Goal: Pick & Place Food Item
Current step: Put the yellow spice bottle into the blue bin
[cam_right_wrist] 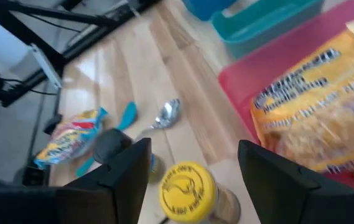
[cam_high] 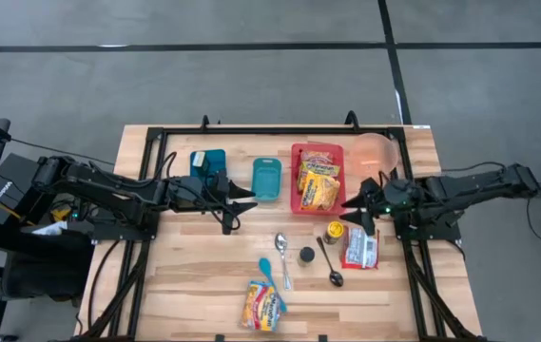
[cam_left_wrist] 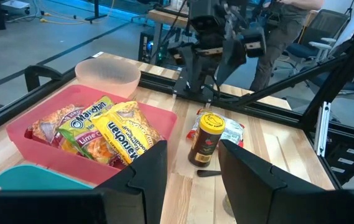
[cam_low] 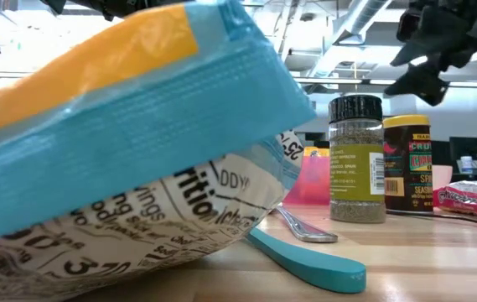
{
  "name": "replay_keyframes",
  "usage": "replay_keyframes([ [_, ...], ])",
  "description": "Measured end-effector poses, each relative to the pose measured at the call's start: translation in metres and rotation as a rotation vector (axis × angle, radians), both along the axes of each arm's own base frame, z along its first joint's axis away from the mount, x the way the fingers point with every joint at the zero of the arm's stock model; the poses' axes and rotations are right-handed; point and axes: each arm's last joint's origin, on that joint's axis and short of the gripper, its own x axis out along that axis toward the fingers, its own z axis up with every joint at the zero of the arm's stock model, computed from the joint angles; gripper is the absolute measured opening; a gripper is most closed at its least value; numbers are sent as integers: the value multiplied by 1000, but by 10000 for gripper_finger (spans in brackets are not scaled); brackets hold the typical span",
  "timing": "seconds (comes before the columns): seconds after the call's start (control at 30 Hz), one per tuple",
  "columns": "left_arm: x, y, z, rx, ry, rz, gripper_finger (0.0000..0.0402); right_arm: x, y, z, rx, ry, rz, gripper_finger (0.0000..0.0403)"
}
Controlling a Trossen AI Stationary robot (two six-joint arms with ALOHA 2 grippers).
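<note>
Now | spoons: 3 | jars: 2 | left hand: apart | right hand: apart

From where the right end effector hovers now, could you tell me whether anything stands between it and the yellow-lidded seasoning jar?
Nothing visible does. The right end effector hangs open just above the seasoning jar, with clear air between them.

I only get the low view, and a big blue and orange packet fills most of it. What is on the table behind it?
Observer: A red bin holding yellow noodle packets.
Operator: Where are the two tools?
Observer: The right tool hovers open, close to the yellow-lidded jar.
Operator: And the left one?
Observer: The left tool hangs open and empty beside a teal container.
</note>
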Motion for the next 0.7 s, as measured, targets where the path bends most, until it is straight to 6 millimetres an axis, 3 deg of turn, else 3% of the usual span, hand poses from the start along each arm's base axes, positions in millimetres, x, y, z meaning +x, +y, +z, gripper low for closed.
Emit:
replay_keyframes([
  [0.7,0,0,0,0,0,0,140,-24,44,-26,-30,180,-141,234],
])
